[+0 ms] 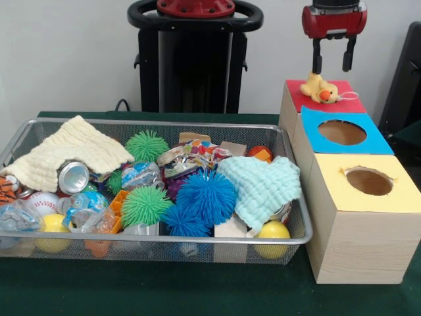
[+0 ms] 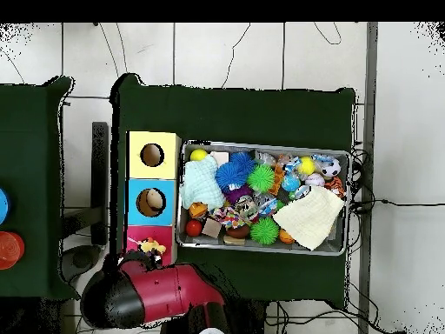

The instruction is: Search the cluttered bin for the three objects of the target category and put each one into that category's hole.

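A yellow plush duck (image 1: 320, 88) with an orange beak lies on the red top (image 1: 297, 99) of the farthest of three wooden boxes; in the overhead view the duck (image 2: 152, 248) covers the middle of that top. My gripper (image 1: 332, 64) hangs just above the duck, open, with nothing between its black fingers (image 1: 317, 60). No hole shows in the red top. The blue box's hole (image 1: 342, 132) and the yellow box's hole (image 1: 369, 182) are uncovered. From above, the red arm (image 2: 161, 291) hides the gripper.
A wire mesh bin (image 1: 197, 238) left of the boxes holds blue and green spiky balls (image 1: 205, 195), a cream cloth (image 1: 72, 150), a mint cloth (image 1: 263, 184), a can (image 1: 73, 176), a baseball (image 1: 41, 202), yellow balls and wrappers. Green cloth covers the table.
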Controlling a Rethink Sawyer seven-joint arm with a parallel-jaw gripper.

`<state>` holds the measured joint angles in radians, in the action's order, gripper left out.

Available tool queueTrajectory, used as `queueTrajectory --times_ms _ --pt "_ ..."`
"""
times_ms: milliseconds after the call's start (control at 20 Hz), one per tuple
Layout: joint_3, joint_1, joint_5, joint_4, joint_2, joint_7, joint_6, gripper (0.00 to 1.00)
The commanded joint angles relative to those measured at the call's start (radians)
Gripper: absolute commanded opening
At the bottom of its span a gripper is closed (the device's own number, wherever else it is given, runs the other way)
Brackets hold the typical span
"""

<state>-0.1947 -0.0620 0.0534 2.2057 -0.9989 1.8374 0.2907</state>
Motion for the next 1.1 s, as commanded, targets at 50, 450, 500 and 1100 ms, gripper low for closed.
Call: queueTrajectory --times_ms 50,450,500,1100 --pt "-0.056 -0.035 0.039 0.001 -0.015 0.011 0.109 1.0" --pt "-0.066 -0.028 0.054 -0.019 -0.009 -0.004 0.115 1.0" --pt "-0.06 -0.022 0.054 -0.025 -0.005 0.004 0.108 1.0" --pt "-0.058 -0.022 0.041 -0.041 -0.001 0.01 0.135 1.0"
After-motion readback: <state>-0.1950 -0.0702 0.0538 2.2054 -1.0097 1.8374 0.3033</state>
